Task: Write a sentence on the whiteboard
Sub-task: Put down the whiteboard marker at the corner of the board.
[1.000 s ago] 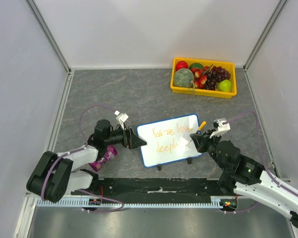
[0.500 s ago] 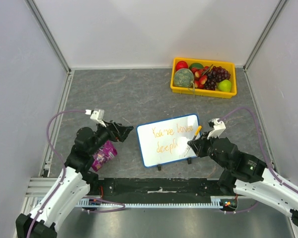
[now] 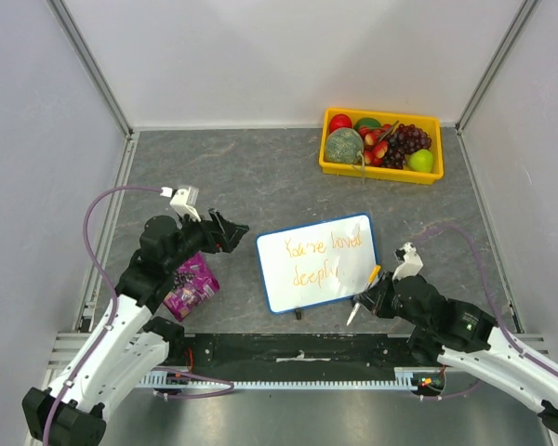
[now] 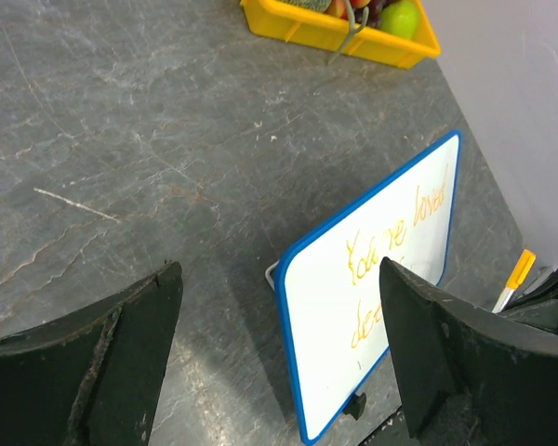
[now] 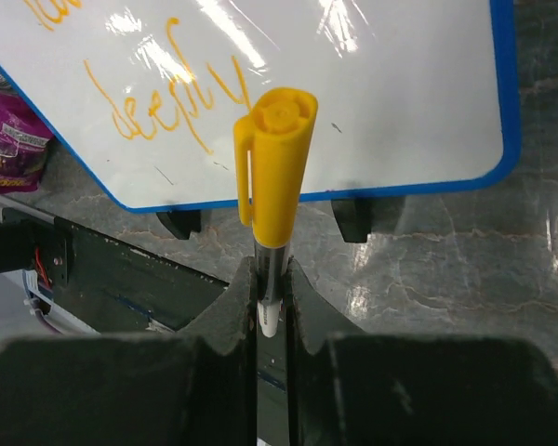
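Note:
The whiteboard [image 3: 302,279] with a blue frame stands tilted on black feet in the middle of the table. The sentence [image 3: 322,249] is orange lettering in two lines, "You're loved" over "deeply". My right gripper [image 3: 365,302] is shut on a marker [image 3: 373,275] with a yellow cap, just off the board's near right corner and not touching it. In the right wrist view the marker's tip points away from the whiteboard [image 5: 391,102]. My left gripper [image 3: 229,232] is open and empty, left of the board. The left wrist view shows the whiteboard [image 4: 335,353].
A yellow tray [image 3: 381,176] of toy fruit stands at the back right, also in the left wrist view [image 4: 288,26]. A purple snack bag [image 3: 191,283] lies under my left arm. A black strip [image 3: 298,346] runs along the near edge.
My left gripper has let go of the board's left edge and drawn back to the left. My right gripper has pulled the marker off the board towards the near edge.

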`<state>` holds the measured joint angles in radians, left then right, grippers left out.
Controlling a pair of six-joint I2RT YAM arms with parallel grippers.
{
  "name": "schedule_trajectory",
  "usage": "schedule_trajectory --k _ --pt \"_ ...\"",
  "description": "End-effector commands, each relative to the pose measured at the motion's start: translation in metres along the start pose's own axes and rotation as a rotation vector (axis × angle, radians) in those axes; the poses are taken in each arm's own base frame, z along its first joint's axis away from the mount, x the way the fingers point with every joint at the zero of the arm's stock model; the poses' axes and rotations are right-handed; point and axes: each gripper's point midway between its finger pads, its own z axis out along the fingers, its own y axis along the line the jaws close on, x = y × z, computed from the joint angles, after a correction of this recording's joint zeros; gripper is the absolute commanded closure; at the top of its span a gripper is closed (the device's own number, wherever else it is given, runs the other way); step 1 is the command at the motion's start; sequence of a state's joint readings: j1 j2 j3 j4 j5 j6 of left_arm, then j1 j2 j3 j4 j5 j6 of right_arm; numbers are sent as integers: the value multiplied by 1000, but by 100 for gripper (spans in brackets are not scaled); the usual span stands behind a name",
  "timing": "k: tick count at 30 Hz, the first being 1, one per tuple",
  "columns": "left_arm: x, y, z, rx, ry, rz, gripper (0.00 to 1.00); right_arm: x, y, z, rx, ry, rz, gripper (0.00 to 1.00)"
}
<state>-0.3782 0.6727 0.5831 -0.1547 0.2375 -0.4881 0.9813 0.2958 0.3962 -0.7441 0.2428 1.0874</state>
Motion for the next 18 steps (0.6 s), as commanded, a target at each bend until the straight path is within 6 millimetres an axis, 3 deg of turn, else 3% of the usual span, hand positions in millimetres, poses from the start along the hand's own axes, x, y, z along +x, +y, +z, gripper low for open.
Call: schedule_trajectory --k 1,3,6,14,18 --pt "-7 -6 -1 23 3 55 9 14 -19 -2 62 29 114 100" --pt "-8 -8 0 30 3 56 9 14 -21 -1 71 27 118 98" --pt "-7 -9 1 36 6 56 9 10 -23 0 104 12 113 87" --pt "-4 -9 3 48 22 55 9 -13 -20 -3 152 -62 103 22" --pt "-1 -11 4 65 34 53 9 -29 -14 -9 138 -118 91 2"
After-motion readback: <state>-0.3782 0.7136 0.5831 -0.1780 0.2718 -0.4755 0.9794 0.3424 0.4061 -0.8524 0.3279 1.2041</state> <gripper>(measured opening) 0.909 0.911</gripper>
